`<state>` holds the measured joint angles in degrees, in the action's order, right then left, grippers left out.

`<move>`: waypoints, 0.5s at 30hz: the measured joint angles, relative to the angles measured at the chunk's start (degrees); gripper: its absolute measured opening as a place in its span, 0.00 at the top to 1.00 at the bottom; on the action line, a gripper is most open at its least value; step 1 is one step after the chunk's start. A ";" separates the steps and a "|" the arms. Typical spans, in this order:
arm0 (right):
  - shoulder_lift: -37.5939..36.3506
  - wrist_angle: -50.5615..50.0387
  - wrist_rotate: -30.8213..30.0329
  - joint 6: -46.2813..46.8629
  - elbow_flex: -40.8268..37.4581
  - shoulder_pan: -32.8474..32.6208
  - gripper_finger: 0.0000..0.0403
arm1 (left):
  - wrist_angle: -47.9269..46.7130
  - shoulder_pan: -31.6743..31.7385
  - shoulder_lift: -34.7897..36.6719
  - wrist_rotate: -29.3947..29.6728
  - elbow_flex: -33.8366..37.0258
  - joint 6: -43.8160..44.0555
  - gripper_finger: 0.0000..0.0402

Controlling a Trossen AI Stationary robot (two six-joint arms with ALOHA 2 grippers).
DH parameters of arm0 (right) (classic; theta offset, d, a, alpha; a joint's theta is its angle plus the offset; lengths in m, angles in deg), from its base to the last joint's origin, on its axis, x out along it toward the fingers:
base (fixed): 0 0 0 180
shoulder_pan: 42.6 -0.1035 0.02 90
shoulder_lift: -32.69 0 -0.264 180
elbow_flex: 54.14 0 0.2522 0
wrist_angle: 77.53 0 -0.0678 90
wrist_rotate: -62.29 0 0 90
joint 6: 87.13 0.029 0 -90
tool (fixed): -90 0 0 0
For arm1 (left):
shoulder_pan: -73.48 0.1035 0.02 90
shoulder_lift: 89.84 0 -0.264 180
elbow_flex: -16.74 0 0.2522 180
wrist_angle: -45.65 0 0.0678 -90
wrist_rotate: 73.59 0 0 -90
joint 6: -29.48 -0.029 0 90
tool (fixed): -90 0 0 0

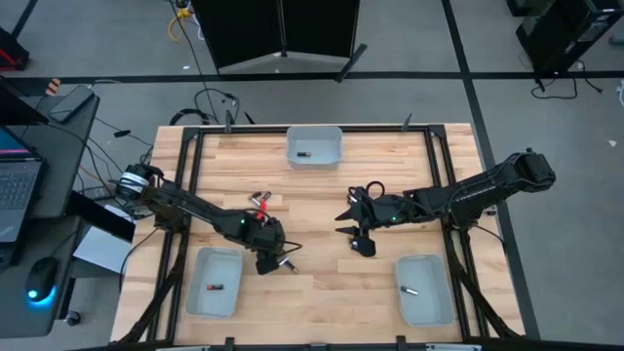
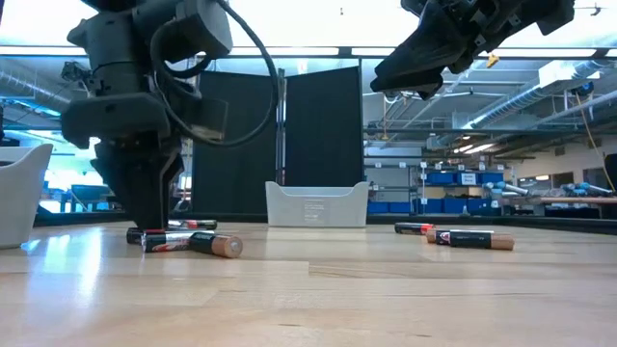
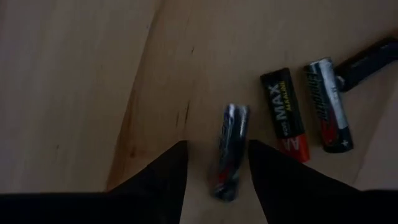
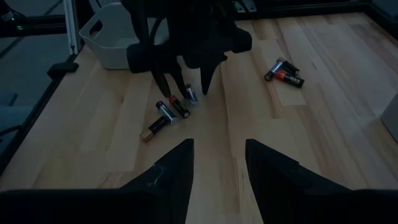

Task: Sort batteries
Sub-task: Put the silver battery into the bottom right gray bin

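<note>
Worktop (image 1: 322,205) of pale wood planks fills the middle of the high view, carrying three pale trays. The far tray (image 1: 314,146) sits at the centre of the far edge with one dark battery in it. The near-left tray (image 1: 214,283) holds one battery, and the near-right tray (image 1: 425,290) holds one silver-grey cell.

Two dark arms reach in from the sides. The left arm stretches from the left edge toward the middle, and its left end effector (image 1: 275,257) is lowered to the wood just right of the near-left tray. Its fingers stand apart with a moderate gap, and in the left wrist view a silver-and-dark battery (image 3: 229,151) lies on the wood in that gap, one end between the fingertips; whether the fingers touch it cannot be told. Nothing is lifted. Just beside it lie a black "MAX" battery (image 3: 285,114) with a red end and a silver-and-red battery (image 3: 328,104).

The right end effector (image 1: 358,234) hangs above the worktop's centre, well apart from the wood in the low view, fingers parted and holding nothing.

A small red-and-black battery cluster (image 1: 260,201) lies left of centre, farther back than the left end effector.
</note>
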<state>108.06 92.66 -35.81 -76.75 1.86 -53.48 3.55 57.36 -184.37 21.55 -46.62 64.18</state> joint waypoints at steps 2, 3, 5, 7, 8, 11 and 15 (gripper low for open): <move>0.00 -0.23 -0.25 0.00 -0.02 0.00 0.61 | -0.79 0.00 -0.49 0.39 -0.13 0.00 0.57; 0.00 -0.21 -0.33 0.00 -0.02 0.00 0.61 | -1.13 0.00 -0.83 0.65 -0.24 -0.01 0.57; 0.00 -0.52 -0.46 0.00 0.00 -0.02 0.61 | -1.79 0.00 -1.30 0.71 -0.36 0.00 0.59; 0.00 -0.73 -0.52 0.00 0.00 -0.04 0.61 | -1.98 0.00 -1.33 0.77 -0.30 -0.07 0.62; 0.00 -0.79 -0.83 0.00 0.00 -0.04 0.61 | -2.06 0.00 -1.33 0.92 -0.32 -0.07 0.63; 0.00 -0.90 -0.90 0.00 0.00 -0.04 0.61 | -2.40 0.00 -1.04 1.37 -0.23 -0.49 0.70; 0.00 -1.24 -0.90 0.00 0.00 -0.04 0.61 | -2.69 0.00 -1.00 2.08 -0.17 -2.98 0.86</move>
<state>108.06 91.42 -36.70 -76.75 1.86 -53.52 0.86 57.36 -185.36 23.63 -46.78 61.20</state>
